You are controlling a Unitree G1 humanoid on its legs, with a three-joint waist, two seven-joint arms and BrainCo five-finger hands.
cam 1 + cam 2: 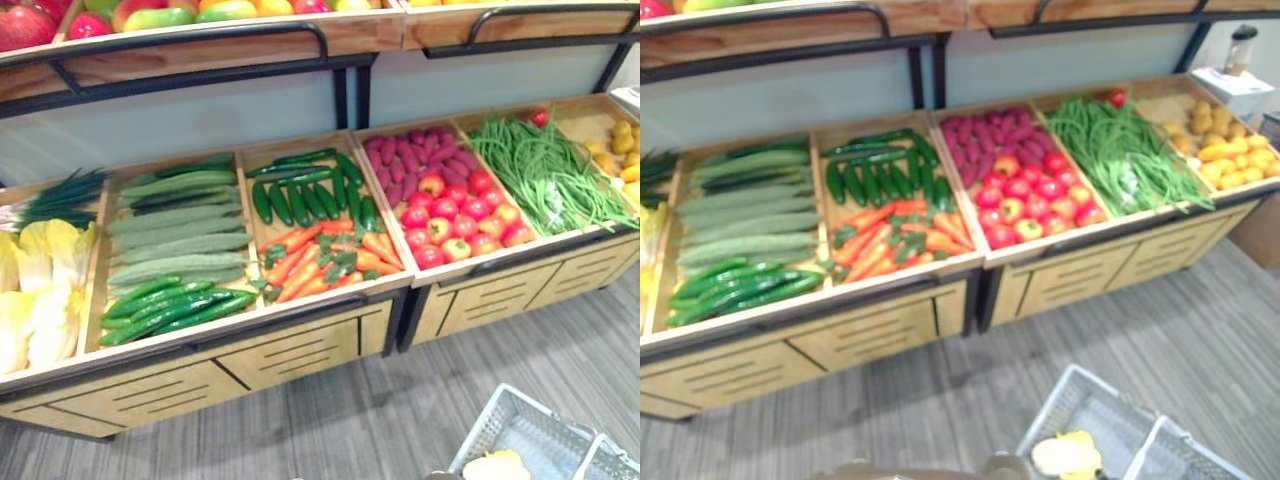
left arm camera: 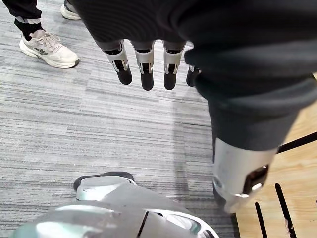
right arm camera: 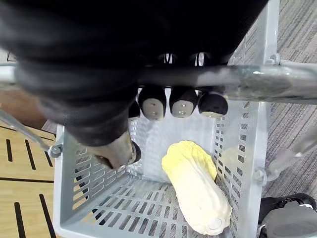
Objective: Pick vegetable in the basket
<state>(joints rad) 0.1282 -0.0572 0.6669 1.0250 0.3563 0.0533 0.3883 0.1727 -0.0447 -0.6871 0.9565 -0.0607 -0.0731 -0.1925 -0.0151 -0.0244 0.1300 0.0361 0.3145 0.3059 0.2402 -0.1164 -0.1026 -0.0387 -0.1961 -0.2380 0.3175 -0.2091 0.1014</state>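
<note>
Over carpet [image 1: 300,420], cabbage [image 3: 195,191] lies flat in basket [image 3: 242,148]; right robot hand [image 3: 183,101] clasps handle [image 3: 257,82], left robot hand [image 2: 147,64] slack.

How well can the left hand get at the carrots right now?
Probably yes: the left hand hangs open and empty above the floor, and the carrots lie uncovered at the front of their open bin, nothing over them. The right hand holds the basket handle.

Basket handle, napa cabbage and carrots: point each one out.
basket handle [image 3: 267,83], right wrist view, grey bar's right stretch.
napa cabbage [image 3: 195,188], right wrist view, mid-leaf.
carrots [image 1: 296,268], left eye view, an orange root.
</note>
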